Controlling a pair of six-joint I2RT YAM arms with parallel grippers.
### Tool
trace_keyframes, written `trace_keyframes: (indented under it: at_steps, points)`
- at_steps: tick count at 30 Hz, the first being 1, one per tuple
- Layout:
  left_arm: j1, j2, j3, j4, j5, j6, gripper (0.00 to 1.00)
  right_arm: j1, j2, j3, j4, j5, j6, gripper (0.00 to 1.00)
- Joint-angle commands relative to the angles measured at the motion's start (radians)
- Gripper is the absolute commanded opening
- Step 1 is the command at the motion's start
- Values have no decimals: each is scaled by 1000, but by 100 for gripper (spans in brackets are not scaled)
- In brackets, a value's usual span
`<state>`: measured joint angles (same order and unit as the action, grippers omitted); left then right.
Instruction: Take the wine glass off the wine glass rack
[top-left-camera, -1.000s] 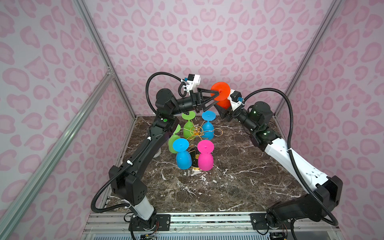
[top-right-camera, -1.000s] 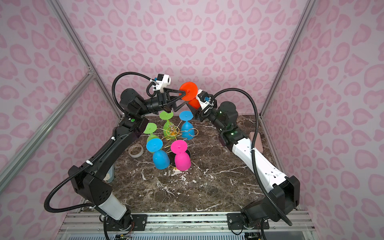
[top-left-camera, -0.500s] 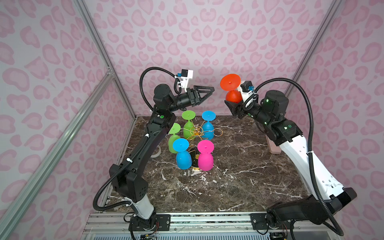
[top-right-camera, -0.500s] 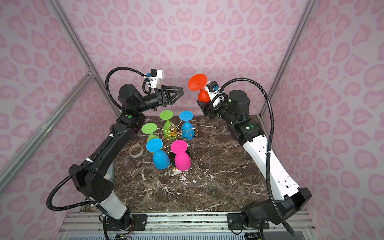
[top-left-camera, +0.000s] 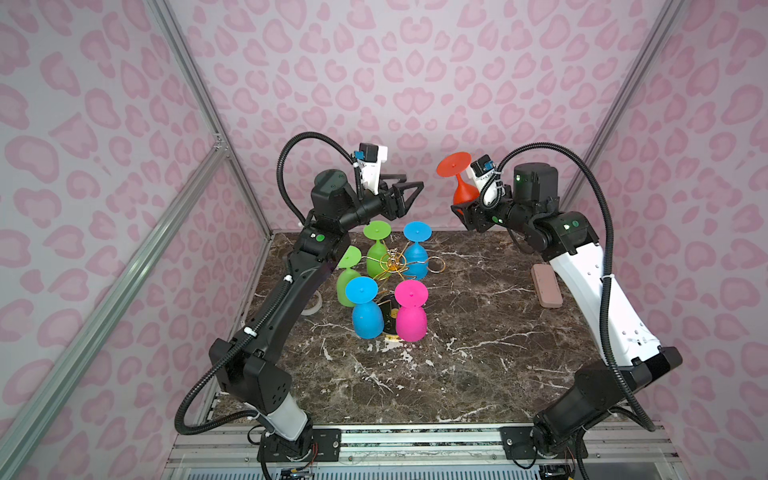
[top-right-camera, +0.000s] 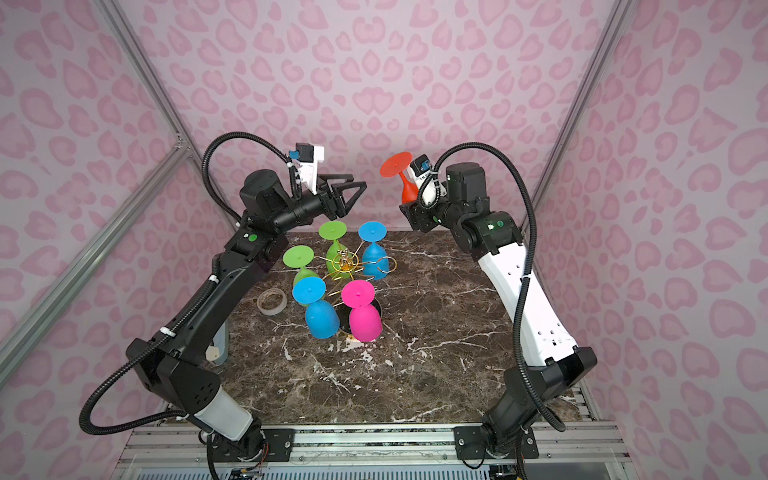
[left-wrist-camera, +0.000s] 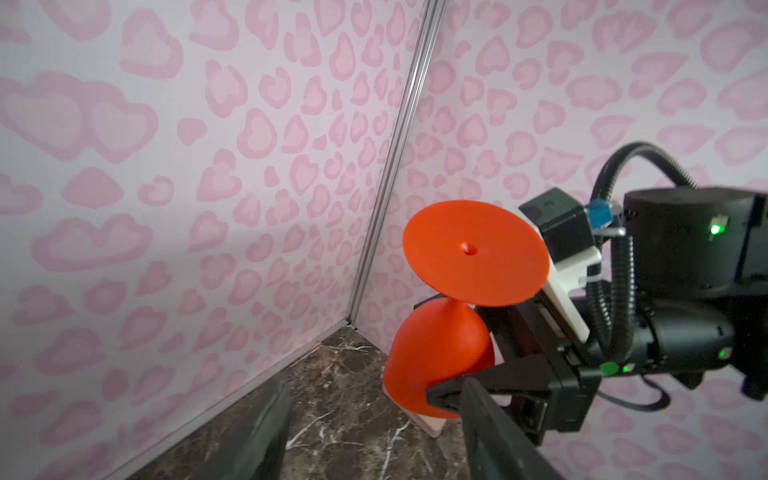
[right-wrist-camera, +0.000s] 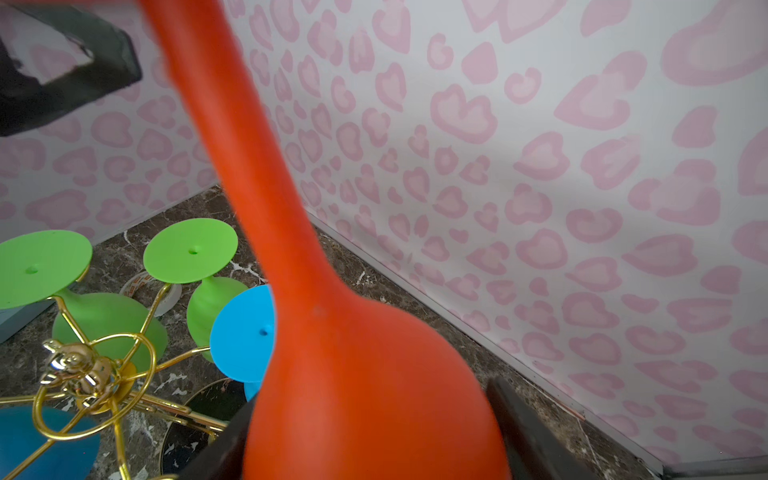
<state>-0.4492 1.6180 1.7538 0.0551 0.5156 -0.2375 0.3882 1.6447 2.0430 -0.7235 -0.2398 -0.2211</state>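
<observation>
Pale walls (top-left-camera: 395, 62) printed with pink hearts close in on three sides, met at the corners by slim aluminium posts (top-left-camera: 200, 95). Below lies a dark brown marble slab (top-left-camera: 457, 374) veined in white, a grooved metal rail (top-left-camera: 415, 449) along its near edge. The light is soft and even.

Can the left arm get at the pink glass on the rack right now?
Probably yes. The left tool is open, empty and raised clear of the wine glass rack, and nothing covers the pink glass on the rack's near side. The near blue glass hanging close beside it leaves little room.
</observation>
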Motion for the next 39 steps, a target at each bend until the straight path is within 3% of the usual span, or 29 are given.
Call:
trace_keyframes:
  at_steps: [1, 4, 10, 16, 30, 39]
  points:
    - [-36, -43, -79, 58, -150, 393, 66, 0, 26, 36, -84, 12, 7, 71]
    - [-54, -45, -101, 74, -164, 551, 66, 0, 39, 46, -102, 4, 10, 70]
    - [-54, -19, -92, 120, -175, 660, 63, 2, 61, 61, -132, -2, 15, 70]
    - [-54, -11, -103, 128, -83, 784, 59, 21, 107, 117, -193, 4, -2, 70]
    - [-57, 12, -103, 158, -81, 897, 52, 72, 137, 137, -239, 23, -14, 69]
    - [-68, 23, -106, 160, -92, 918, 37, 92, 136, 129, -243, 18, 4, 68]
